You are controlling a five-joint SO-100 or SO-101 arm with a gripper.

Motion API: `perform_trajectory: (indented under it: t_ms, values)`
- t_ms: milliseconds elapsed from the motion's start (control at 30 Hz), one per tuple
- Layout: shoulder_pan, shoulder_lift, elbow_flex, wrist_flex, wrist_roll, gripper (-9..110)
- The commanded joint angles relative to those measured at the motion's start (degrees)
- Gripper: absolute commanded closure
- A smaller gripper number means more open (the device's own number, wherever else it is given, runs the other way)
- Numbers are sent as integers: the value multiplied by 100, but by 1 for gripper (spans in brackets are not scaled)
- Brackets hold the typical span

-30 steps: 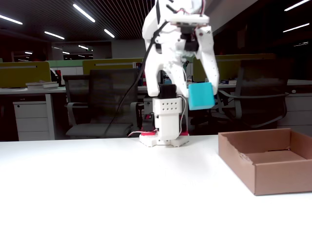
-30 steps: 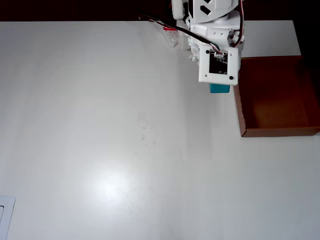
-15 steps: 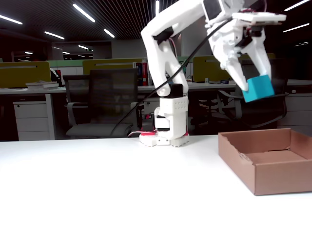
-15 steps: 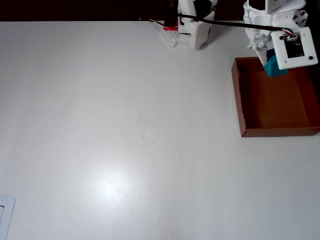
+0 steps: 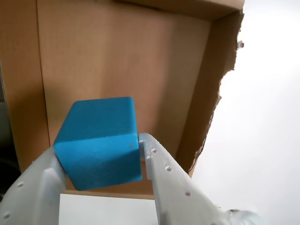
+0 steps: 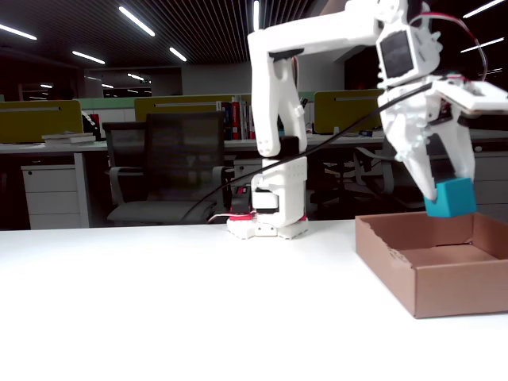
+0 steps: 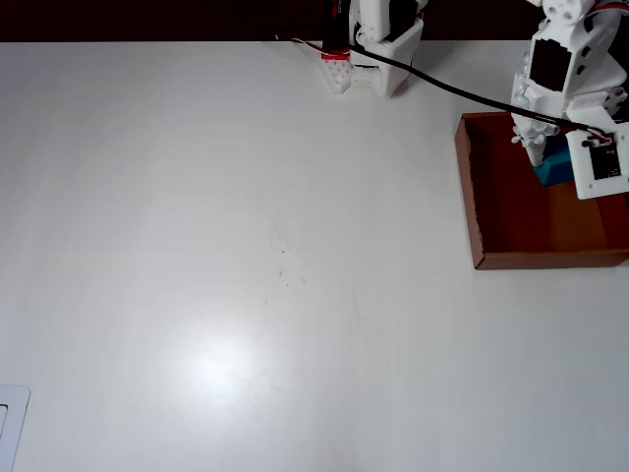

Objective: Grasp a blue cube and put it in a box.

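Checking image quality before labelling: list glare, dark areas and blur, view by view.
Overhead view: a soft glare patch on the white table, top edge black. Fixed view: dim office background with bright ceiling strips, the table nearly blown out. Wrist view: the gripper is close and soft, the blue cube and the box evenly lit.

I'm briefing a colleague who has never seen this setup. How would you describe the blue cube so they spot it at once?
Find the brown cardboard box at the table's right end in the fixed view. Just above it the white arm's gripper holds the blue cube in its jaws. It is the only teal-blue thing there.
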Motion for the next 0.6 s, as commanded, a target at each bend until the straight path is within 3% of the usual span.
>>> perform_trajectory:
  t_ms: [0, 567]
  values:
    - [-123, -114, 9, -325, 18, 87]
    - [-334, -835, 369, -1063, 132, 87]
